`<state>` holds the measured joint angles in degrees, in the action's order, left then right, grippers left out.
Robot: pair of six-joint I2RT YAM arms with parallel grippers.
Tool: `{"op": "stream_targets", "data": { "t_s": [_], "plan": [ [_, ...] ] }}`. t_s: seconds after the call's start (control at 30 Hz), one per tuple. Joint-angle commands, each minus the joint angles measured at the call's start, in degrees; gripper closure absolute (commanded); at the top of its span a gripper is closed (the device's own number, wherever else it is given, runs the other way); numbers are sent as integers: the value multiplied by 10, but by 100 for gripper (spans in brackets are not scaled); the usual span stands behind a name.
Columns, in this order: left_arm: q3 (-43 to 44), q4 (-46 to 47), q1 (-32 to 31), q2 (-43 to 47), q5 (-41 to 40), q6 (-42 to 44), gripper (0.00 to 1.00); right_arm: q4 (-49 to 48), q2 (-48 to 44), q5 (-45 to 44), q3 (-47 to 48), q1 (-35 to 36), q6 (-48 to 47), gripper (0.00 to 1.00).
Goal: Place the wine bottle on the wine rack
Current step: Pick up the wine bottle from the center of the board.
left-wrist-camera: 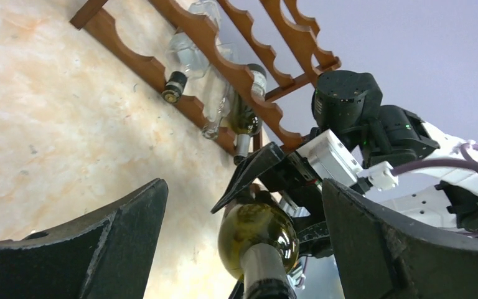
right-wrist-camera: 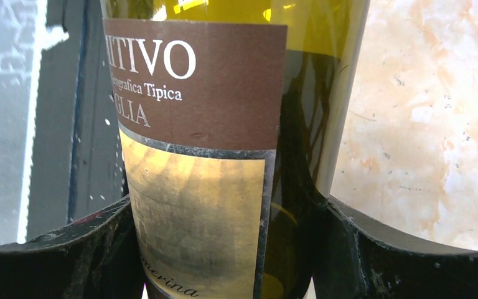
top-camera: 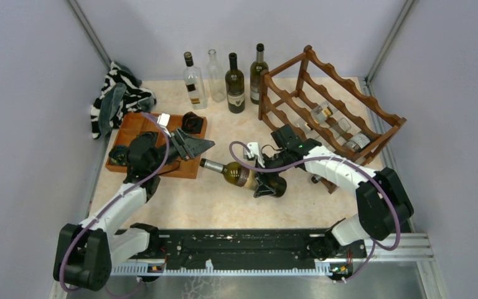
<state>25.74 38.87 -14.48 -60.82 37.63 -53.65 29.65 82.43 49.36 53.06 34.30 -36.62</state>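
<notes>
At the near edge: two arms are bolted to a dark rail (top-camera: 243, 252), one on the left and one on the right.
Table (top-camera: 224, 208): it is pale with orange marks.
Right pincer (top-camera: 267, 185): it reaches left to the middle of the table and grips the fat part of the wine bottle (top-camera: 236, 173). Its two black fingers (right-wrist-camera: 68, 255) press on each side of the brown and gold label.
Wine bottle: it is dark green and is on its side above the middle of the table, with its neck pointing left. It is not on the rack. It is held clear of the table.
Left pincer (top-camera: 196, 146): its jaws are wide apart. The bottle's neck is below them, not between them. It holds nothing.
Tray (top-camera: 138, 124): it is flat and orange-brown, on the left, just behind the left pincer. Some dark things (top-camera: 193, 121) are in it.
Wine rack (top-camera: 330, 99): it is dark red-brown wood with wavy rails, on the far right. A few bottles lie in it.
Standing bottles (top-camera: 235, 82): four stand in a row by the far wall, just left of the rack.
Cloth (top-camera: 117, 96): it is black and white, bunched in the far left corner.
</notes>
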Motion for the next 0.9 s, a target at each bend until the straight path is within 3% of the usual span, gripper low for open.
{"op": "stream_targets", "data": {
  "t_s": [0.0,0.13,0.33,0.43,0.7,0.87],
  "plan": [
    [45,-177,31,31,88,96,1,63,-36,-2,45,-3,-146,100],
    [55,-237,34,38,116,133,1,105,-33,-31,69,-2,-220,100],
    [5,-180,35,31,155,61,1,194,-7,-37,128,0,-304,100],
    [-1,-156,35,23,202,50,2,200,-9,-66,138,8,-317,100],
    [14,-204,34,23,266,61,8,203,-41,-153,123,43,-407,100],
    [9,-213,25,47,263,55,12,197,-44,-189,134,60,-435,100]
  ]
}}
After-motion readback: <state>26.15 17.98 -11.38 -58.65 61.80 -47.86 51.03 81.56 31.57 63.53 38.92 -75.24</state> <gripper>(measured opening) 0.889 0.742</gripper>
